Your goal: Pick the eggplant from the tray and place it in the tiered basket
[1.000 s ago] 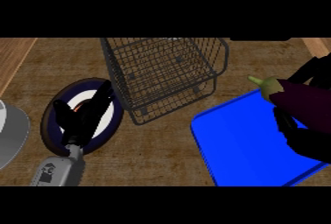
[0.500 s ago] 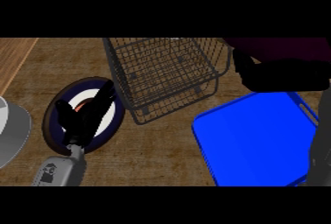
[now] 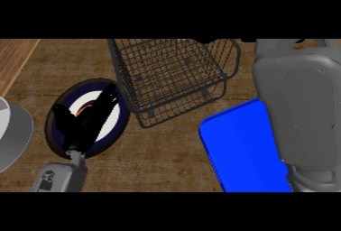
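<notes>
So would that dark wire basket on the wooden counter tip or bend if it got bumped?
Probably light for its size: the dark wire basket is mostly open mesh. It should not bend, since the wires form a grid under a thicker rim. It looks broad, so a low bump might slide it across the wooden counter rather than tip it.

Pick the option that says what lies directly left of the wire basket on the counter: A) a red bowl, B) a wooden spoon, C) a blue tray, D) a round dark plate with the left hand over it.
D: the plate lies left of the wire basket, with the left hand over it; the blue tray sits to the basket's lower right.
</notes>
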Tool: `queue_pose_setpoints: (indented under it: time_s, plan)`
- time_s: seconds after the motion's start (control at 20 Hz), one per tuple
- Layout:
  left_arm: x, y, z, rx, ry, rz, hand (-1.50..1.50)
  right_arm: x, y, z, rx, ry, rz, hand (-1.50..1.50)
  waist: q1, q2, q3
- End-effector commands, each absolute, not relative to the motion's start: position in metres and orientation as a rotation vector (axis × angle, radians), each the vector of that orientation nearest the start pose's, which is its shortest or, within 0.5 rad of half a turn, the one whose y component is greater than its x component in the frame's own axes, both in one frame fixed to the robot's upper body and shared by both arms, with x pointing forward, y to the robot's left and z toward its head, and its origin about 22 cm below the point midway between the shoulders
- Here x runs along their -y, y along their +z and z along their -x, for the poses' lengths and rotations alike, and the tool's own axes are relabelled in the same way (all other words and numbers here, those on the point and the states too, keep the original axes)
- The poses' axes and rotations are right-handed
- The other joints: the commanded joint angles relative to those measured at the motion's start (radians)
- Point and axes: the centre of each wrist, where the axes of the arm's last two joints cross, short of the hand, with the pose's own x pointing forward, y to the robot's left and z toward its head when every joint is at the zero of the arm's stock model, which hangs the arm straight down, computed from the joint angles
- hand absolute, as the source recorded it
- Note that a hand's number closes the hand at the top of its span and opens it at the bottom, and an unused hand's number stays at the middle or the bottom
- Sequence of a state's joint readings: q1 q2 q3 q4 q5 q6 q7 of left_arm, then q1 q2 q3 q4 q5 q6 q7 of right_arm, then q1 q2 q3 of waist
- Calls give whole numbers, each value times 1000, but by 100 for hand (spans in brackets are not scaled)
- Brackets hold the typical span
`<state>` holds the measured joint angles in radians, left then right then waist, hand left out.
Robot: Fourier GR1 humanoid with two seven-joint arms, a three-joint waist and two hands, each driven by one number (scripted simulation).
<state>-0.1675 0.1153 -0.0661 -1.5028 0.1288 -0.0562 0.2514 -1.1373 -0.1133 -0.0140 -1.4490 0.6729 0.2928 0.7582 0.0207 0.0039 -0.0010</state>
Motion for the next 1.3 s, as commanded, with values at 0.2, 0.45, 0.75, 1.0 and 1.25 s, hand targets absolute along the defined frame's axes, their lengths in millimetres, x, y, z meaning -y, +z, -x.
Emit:
queue_pose_setpoints:
  time_s: [0.2,0.45,0.75,1.0,1.25]
  plan:
    - [-219,29,-281,1402,-182,132,0,57,273,-402,1703,670,664,150,12,5,0]
    - [-222,24,-288,1382,-166,139,0,23,267,-410,1668,678,617,150,13,3,0]
    - [-207,31,-294,1418,-208,167,0,43,238,-435,1694,448,339,-150,54,18,0]
    - [-193,34,-293,1408,-215,182,0,31,219,-439,1776,471,248,-150,62,16,0]
    - [-203,26,-289,1401,-230,172,0,15,233,-436,1919,373,251,-150,72,16,-1]
